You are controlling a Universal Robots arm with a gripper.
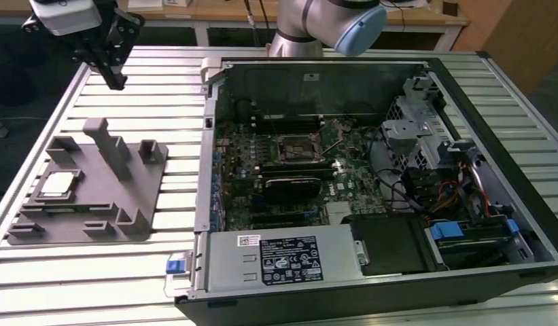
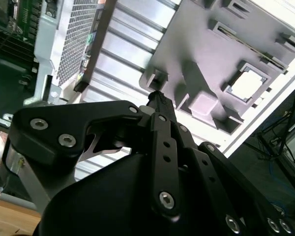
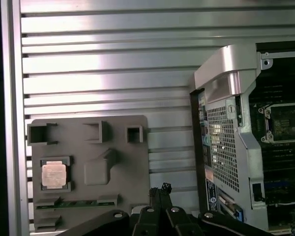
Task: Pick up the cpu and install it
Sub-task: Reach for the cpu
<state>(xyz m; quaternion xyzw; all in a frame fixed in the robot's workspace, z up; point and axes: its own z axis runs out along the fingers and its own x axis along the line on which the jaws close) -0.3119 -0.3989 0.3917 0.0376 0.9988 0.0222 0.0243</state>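
Above the slatted metal table (image 1: 170, 75), toward the exterior view's left, the arm's black fingers (image 1: 116, 76) hang pressed together and empty, tips down, well clear of everything below. Both wrist views show them meeting in one closed point.

Beneath and to one side lies the cpu (image 3: 54, 174), flat and silver face up in a square pocket of the grey holder plate (image 3: 120, 162). The plate rests on the table just beside the open computer case (image 1: 351, 285). A tall post (image 1: 107, 146) and several shorter blocks rise from the plate near the chip. The black socket (image 1: 295, 145) sits on the green board inside the case, well apart from the plate.

The pick-up looks not yet begun. Done well, it likely calls for fingers spread wider than the chip before any descent. They should be centred over the pocket, squared to two opposite edges, and brought straight down clear of the tall post. The pocket walls appear to leave little room, so a light, level pinch on the rim seems safest, keeping the chip flat and untwisted.
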